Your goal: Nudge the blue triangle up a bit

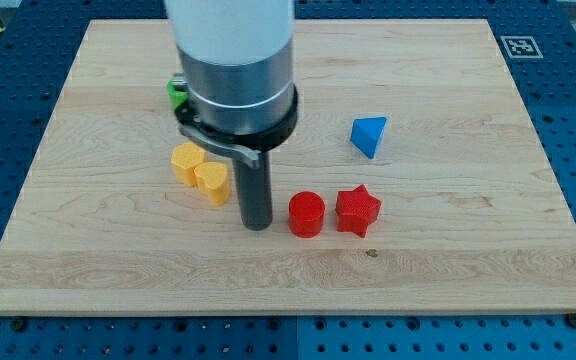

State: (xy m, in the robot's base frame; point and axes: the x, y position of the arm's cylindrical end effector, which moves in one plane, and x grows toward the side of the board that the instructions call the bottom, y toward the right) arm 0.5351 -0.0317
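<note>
My tip is resting on the wooden board, just left of the red cylinder and close to touching it, though I cannot tell whether the two are in contact. There are no fingers to report: the arm is ending in a plain dark rod, so nothing is parting, closing or clamping.

The blue triangle is sitting on the right half of the board, farther back than the red pieces and well apart from my tip. It is lying up and to the right of the red cylinder, with bare wood all around it.

The red star is standing just right of the red cylinder, the two very close together. To the left of the rod, two yellow blocks are sitting pressed against each other: a yellow heart-shaped block nearer the rod and a yellow block of a shape I cannot make out, slightly farther back and left.

A green block is peeking out at the far left behind the arm's wide grey and white body, which is hiding most of it.
</note>
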